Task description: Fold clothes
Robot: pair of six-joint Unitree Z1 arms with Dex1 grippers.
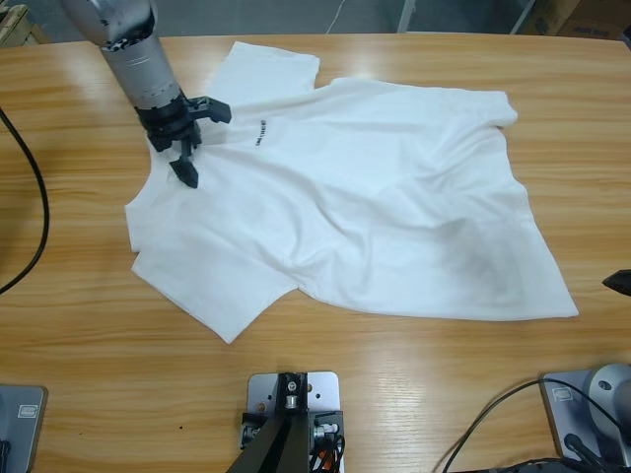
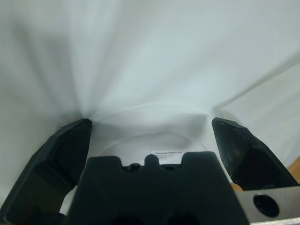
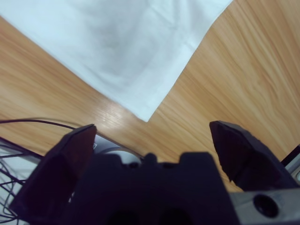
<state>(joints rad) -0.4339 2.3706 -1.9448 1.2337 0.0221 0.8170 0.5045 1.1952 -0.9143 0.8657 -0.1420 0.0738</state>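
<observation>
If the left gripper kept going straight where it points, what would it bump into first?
The T-shirt: the left gripper, jaws open, points down at the cloth near the collar. It seems very close, though depth is unclear.

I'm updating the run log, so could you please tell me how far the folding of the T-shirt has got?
Nothing looks folded yet: the white T-shirt lies spread and rumpled on the table, sleeves out. In hand: the left pincer is down at the collar, jaws open around the neck label. The right pincer is open over bare wood near a shirt corner, gripping nothing. All folds remain.
</observation>
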